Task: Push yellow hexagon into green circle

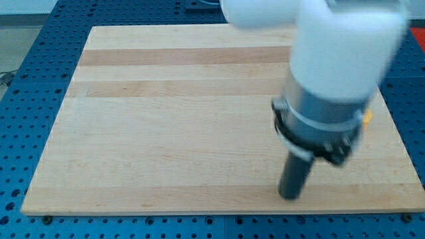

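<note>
My dark rod comes down from the white and grey arm at the view's right, and my tip (290, 196) rests on the wooden board (166, 133) near its bottom edge. A small sliver of a yellow block (367, 118) shows just right of the arm's grey collar; its shape cannot be made out because the arm hides most of it. My tip is below and to the left of that yellow sliver, apart from it. No green circle shows anywhere; the arm may hide it.
The board lies on a blue perforated table (26, 86). The large white arm body (339, 46) covers the board's upper right part.
</note>
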